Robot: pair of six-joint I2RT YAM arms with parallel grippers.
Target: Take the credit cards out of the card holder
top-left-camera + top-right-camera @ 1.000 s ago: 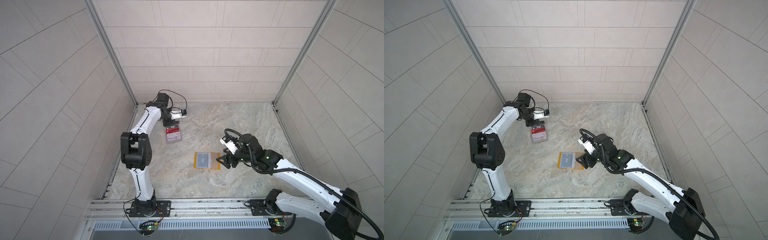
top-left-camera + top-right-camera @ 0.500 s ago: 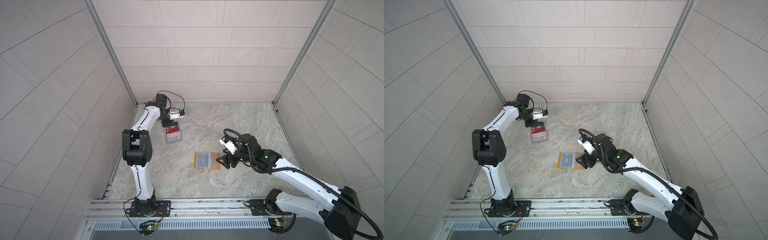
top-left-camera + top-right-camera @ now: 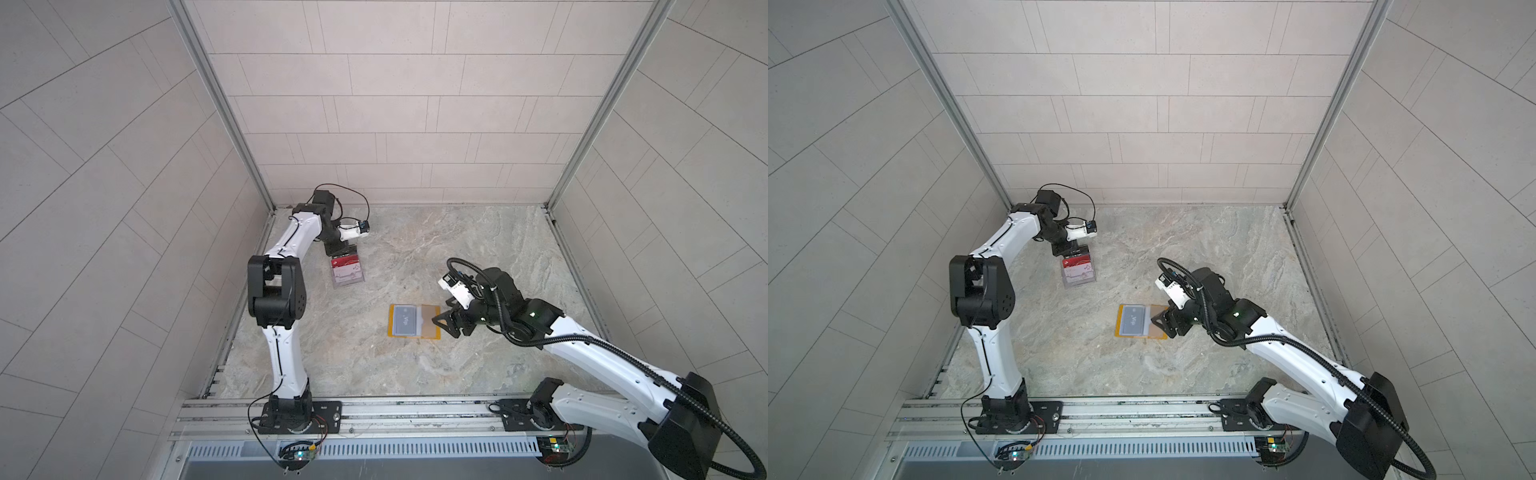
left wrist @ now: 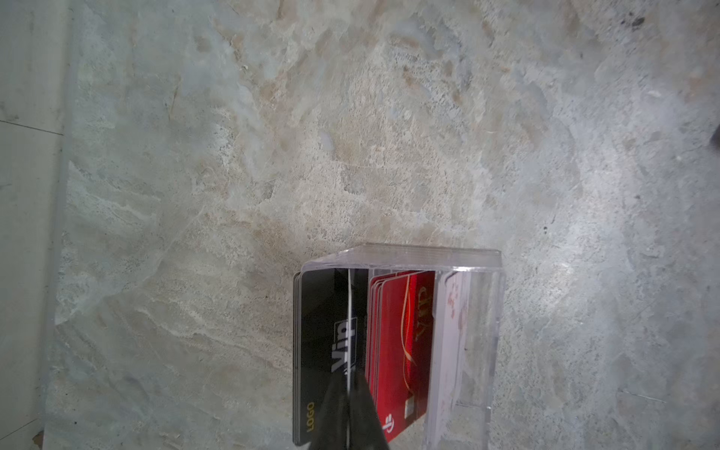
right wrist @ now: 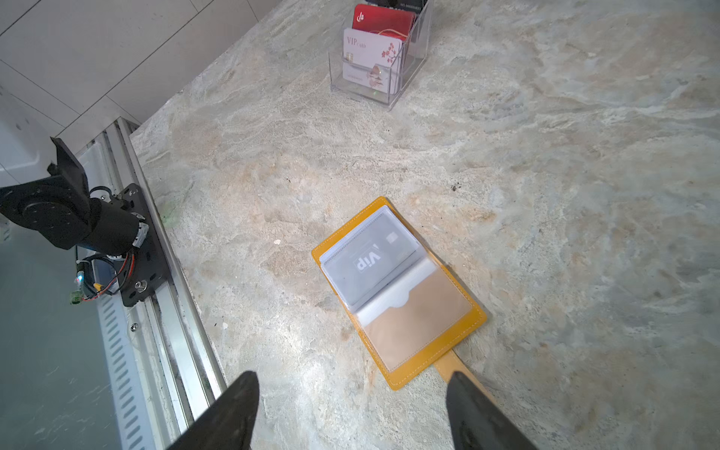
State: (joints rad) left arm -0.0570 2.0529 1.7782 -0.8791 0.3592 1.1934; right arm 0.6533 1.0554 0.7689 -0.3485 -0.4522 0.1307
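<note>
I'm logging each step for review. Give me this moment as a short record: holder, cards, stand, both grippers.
card holder: open flat on the table, tab end toward the right gripper
grey card: inside the card holder's clear sleeve
clear stand: apart from the card holder, holding black cards, red cards, white cards
left gripper: shut, above the clear stand
right gripper: open, by the card holder's tab end

The left pincer (image 4: 348,383) is pinched closed, arm outstretched; the right pincer (image 5: 352,376) hangs low, jaws wide apart.
</note>
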